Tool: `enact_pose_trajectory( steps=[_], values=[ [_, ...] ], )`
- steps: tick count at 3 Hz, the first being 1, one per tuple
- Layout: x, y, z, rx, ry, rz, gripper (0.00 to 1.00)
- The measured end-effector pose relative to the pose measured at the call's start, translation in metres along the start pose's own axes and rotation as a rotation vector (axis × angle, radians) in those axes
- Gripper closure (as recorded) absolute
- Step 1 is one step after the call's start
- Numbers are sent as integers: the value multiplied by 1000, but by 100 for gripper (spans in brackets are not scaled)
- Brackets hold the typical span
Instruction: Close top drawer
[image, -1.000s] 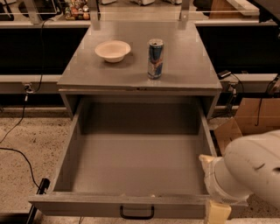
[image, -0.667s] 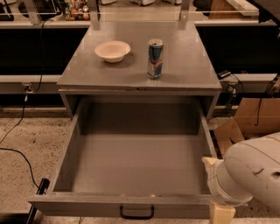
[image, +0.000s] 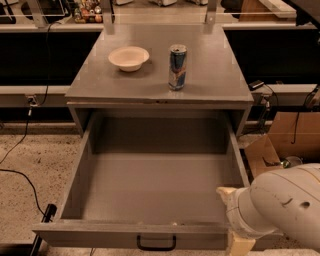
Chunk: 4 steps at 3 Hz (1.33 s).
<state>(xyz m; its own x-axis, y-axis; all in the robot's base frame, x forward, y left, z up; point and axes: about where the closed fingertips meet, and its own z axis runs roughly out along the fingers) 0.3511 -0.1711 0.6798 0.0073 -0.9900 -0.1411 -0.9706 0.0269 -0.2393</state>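
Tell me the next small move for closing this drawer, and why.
Probably push the front panel inward: the wide grey wooden top drawer stands pulled far out, and the cream claw sits at its front right corner.

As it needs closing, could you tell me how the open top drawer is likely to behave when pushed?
The top drawer looks rigid, wide and empty, so it should probably slide as one piece, fairly lightly. The gripper sits by its front right corner; pushing off-centre there might skew or jam it. A hard stop could tip the tall can above.
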Motion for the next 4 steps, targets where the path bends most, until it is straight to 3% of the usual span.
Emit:
enact_pose_trajectory(
  steps=[1, 2, 3, 4],
  values=[
    [-20, -10, 5, 57, -63, -66, 19],
    [-37, -26, 12, 103, -88, -118, 37],
    [-43, -46, 25, 128, -87, -132, 61],
    [-43, -46, 25, 128, -87, -132, 83]
  ],
)
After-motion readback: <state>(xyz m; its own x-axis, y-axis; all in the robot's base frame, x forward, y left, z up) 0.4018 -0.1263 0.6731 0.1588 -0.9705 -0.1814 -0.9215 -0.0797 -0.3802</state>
